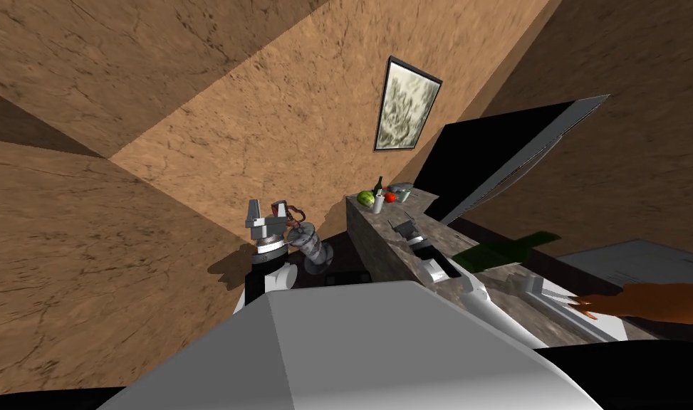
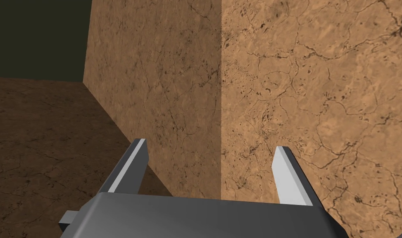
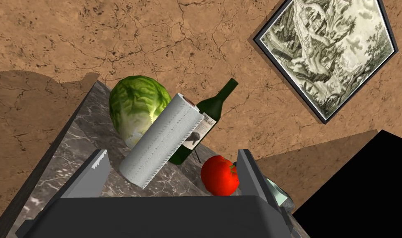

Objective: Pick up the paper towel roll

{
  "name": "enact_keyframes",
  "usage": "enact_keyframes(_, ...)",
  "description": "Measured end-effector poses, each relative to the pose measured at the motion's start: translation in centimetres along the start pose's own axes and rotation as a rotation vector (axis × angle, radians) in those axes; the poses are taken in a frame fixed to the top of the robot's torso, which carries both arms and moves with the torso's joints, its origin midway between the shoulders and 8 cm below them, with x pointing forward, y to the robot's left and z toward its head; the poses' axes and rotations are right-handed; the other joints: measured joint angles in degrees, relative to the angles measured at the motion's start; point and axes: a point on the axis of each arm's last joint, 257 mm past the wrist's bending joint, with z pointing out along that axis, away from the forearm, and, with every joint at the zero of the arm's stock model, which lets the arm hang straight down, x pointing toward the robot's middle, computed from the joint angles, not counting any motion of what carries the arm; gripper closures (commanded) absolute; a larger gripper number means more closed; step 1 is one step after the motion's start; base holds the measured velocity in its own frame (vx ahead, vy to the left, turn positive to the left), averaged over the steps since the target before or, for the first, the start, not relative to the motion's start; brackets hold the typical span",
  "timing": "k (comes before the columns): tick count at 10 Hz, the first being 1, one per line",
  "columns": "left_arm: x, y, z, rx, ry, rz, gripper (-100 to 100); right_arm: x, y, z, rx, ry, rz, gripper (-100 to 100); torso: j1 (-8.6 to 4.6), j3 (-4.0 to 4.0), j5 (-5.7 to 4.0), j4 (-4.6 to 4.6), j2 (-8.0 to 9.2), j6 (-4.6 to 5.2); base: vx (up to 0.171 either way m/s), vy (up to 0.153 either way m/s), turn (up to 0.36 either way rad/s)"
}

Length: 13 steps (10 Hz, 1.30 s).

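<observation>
My right tool (image 3: 171, 154) is hanging released, blades spread wide, pointing along the marble desk (image 3: 72, 140) at the far end cluster. The paper towel roll (image 3: 162, 140) is standing upright there, showing in the gap between my blades but well ahead of their tips, and sitting nearer one blade than the other. That's the first worry. If I'm going in on this line, the nearer blade could be clipping the roll's side instead of passing it. A roll this tall and light looks easy to tip.

Crowding is the next trouble. A green cabbage (image 3: 138, 107) is sitting right behind the roll on one side and a dark green bottle (image 3: 214, 105) right behind it on the other. I can't tell whether either is touching it. Pushing too deep could be shoving the roll into the bottle and knocking that over.

A red tomato (image 3: 220, 175) is lying just beside my other blade, so that blade risks nudging it and sending it rolling across the desk. Something greyish (image 3: 278, 192) is peeking out behind that blade too. I can't make out what it is.

My left tool (image 2: 211, 146) is off to the side away from the desk, blades apart, grasping nothing.
</observation>
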Motion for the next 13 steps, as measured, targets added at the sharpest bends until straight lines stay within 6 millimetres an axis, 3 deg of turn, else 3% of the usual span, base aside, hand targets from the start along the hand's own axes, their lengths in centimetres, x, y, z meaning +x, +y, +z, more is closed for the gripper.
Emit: enact_keyframes(13, 0.0, 0.0, 0.0, 0.000, 0.000, 0.000, 0, -9.6, 1.4, -2.4, -0.014, -0.256, 0.402, -100, 0.08, -0.11, 0.01, -0.04, -0.19, 0.01, 0.017, -0.039, 0.165)
